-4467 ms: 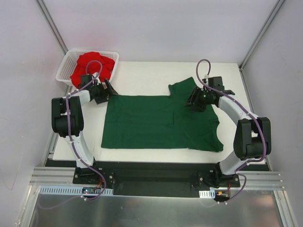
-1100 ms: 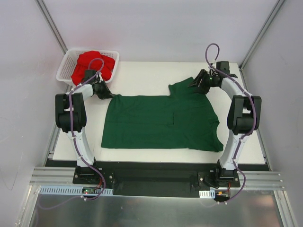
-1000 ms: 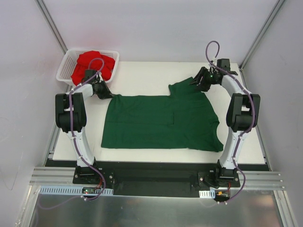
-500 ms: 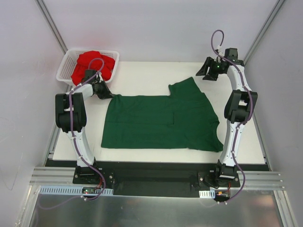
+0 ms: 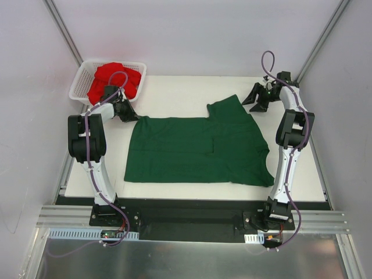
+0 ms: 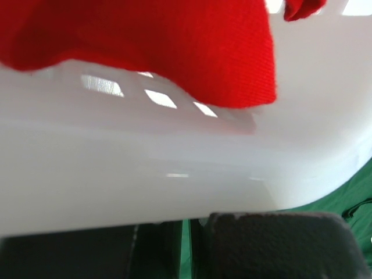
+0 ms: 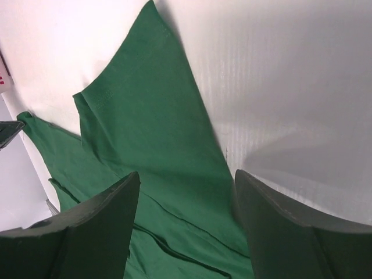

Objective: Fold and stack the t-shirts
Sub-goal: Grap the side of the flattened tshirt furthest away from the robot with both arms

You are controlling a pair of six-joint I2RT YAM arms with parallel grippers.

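**Top view.** The dark green t-shirt [image 5: 197, 151] is lying spread flat on the white table [image 5: 174, 93], with one short sleeve pointing toward the far right. The bright red t-shirt [image 5: 113, 80] is sitting crumpled in a heap inside the white mesh basket [image 5: 77, 87] at the far-left corner. The left gripper [image 5: 130, 114] is reaching in between the basket and the green shirt, clenched on that shirt's far-left corner. The right gripper [image 5: 258, 99] is hanging over bare table just right of the far sleeve. It is apart from the cloth, its jaws released and grasping nothing.

**Left wrist view.** Only this view is showing the basket's wall close up: smooth, glossy white plastic pierced by slanted diamond openings. A fold of red cloth with a fine knit grain is filling the top of the picture. A thin strip of green is showing between the dark fingers [image 6: 279, 244] at the bottom edge. The picture is too close and blurred to show more of the grip.

**Right wrist view.** This view alone is showing detail of the sleeve. It is matte green cloth tapering to a point, with a stitched hem band along its edge. It is lying flat on a faintly ribbed white surface. The two blunt dark fingers [image 7: 87, 232] are standing wide apart in the foreground and casting soft shadows on the table.
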